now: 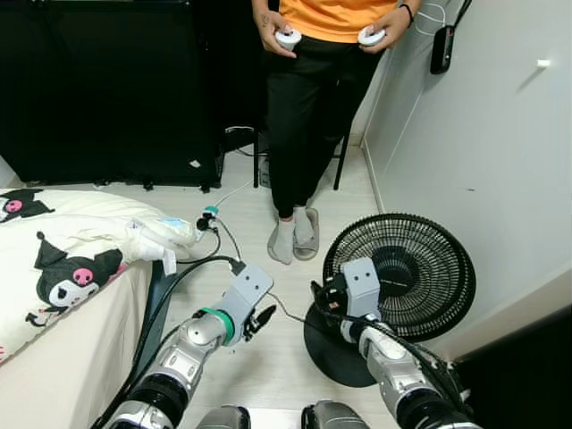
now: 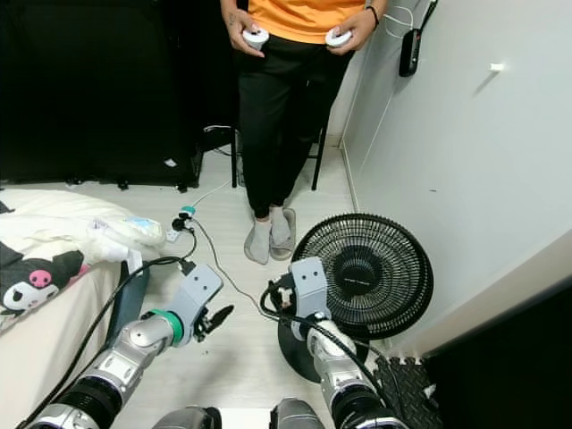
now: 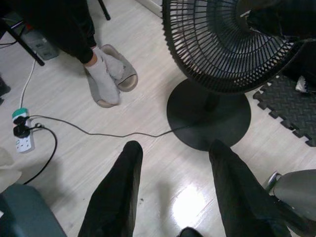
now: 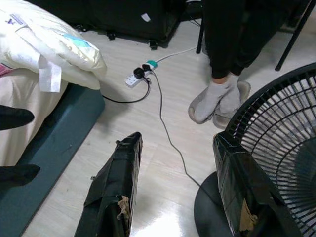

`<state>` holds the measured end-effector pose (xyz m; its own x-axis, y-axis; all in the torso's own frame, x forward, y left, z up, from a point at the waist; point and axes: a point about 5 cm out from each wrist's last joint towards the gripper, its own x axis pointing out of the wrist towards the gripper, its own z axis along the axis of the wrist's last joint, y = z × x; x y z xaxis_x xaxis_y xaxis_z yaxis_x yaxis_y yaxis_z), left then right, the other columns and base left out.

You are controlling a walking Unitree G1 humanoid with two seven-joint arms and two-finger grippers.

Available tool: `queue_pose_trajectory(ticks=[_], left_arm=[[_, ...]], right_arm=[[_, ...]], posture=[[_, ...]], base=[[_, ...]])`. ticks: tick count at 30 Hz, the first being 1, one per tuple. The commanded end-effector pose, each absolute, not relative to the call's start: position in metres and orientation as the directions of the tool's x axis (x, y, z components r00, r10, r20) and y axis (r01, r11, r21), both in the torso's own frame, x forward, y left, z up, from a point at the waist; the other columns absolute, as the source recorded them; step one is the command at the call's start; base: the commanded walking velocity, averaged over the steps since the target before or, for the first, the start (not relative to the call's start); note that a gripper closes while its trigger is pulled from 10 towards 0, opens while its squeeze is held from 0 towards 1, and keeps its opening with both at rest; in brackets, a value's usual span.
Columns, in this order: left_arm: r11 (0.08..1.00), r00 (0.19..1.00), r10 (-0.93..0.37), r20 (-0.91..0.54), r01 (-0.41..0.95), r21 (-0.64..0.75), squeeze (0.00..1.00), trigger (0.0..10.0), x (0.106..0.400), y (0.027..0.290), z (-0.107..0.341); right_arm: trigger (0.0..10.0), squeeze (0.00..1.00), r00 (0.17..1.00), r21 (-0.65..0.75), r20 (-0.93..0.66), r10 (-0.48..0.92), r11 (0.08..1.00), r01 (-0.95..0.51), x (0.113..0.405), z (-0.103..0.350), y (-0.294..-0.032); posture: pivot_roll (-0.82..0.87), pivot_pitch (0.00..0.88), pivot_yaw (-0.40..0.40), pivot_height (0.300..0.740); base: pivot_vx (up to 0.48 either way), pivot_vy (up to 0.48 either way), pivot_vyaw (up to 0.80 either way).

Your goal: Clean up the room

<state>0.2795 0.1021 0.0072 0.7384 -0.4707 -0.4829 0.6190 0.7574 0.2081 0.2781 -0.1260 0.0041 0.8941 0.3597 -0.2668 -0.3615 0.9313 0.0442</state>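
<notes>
Here, near to far, with the fan as the landmark:

Right gripper: the right gripper hovers just beside the fan, on its bed side, above the edge of the round base; its two black fingers are spread apart and hold nothing.

Left gripper: the left gripper hangs over bare floor a little further from the fan on the same side, its fingers likewise parted and empty.

Step in hand: judging by both arms raised toward it, the fan looks like the thing being addressed, an approach with no grasp made.

Next move: it likely calls for closing on the fan's stem or grille rim without tipping the base, and minding the thin cord that runs off from the base.

Floor: pale wood planks, glossy with a glare patch; a dark foam mat lies on the fan's wall side.

Bed: across the floor from the fan, a mattress with a cream cartoon-print cover and a white pillow at its corner.

Power strip: beyond the fan toward the bed, a white strip with plugs in it.

Person: further back than the fan stands a person in black trousers, grey socks and slippers, holding two white controllers.

Room: a white wall rises close behind the fan; dark furniture fills the far end.
</notes>
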Motion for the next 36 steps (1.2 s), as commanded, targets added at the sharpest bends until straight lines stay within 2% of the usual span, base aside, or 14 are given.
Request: queue_pose_trajectory(ticks=[1, 6, 8, 17, 22, 28, 36], left_arm=[[0.751, 0.728, -0.473, -0.496, 0.628, 0.205, 0.0, 10.0, 0.276, 0.101, 0.002], [0.779, 0.752, -0.459, -0.473, 0.596, 0.193, 0.0, 10.0, 0.281, 0.102, 0.006], [0.818, 0.776, -0.426, -0.466, 0.55, 0.169, 0.0, 10.0, 0.284, 0.107, 0.007], [0.817, 0.78, -0.416, -0.467, 0.546, 0.185, 0.0, 10.0, 0.283, 0.109, 0.006], [0.828, 0.78, -0.412, -0.47, 0.536, 0.164, 0.0, 10.0, 0.286, 0.106, 0.007], [0.822, 0.773, -0.435, -0.462, 0.55, 0.146, 0.0, 10.0, 0.285, 0.094, 0.007], [0.807, 0.776, -0.431, -0.46, 0.56, 0.187, 0.0, 10.0, 0.28, 0.097, 0.005]], right_arm=[[10.0, 0.0, 0.892, 0.039, -0.253, 0.375, 0.925, -0.378, 0.278, 0.006, -0.126], [10.0, 0.0, 0.886, 0.025, -0.24, 0.398, 0.915, -0.404, 0.282, 0.011, -0.13], [10.0, 0.0, 0.894, 0.036, -0.244, 0.377, 0.924, -0.38, 0.285, 0.013, -0.137], [10.0, 0.0, 0.879, 0.046, -0.27, 0.394, 0.917, -0.396, 0.279, 0.006, -0.132], [10.0, 0.0, 0.89, 0.057, -0.284, 0.356, 0.933, -0.355, 0.277, 0.004, -0.149], [10.0, 0.0, 0.889, 0.041, -0.287, 0.357, 0.932, -0.361, 0.274, 0.003, -0.15], [10.0, 0.0, 0.885, 0.046, -0.304, 0.353, 0.933, -0.356, 0.276, 0.002, -0.146]], posture=[[-0.08, 0.0, 0.025, 0.74], [-0.08, 0.0, 0.01, 0.74], [-0.08, 0.0, 0.003, 0.74], [-0.07, 0.0, 0.008, 0.74], [-0.1, 0.0, 0.002, 0.74], [-0.1, 0.008, -0.024, 0.74], [-0.06, 0.016, -0.034, 0.74]], base=[[0.0, 0.0, 0.0], [0.0, 0.0, 0.0], [0.0, 0.0, 0.0], [0.0, 0.0, 0.0], [0.0, 0.0, 0.0], [0.0, 0.0, 0.0], [0.0, 0.0, 0.74]])
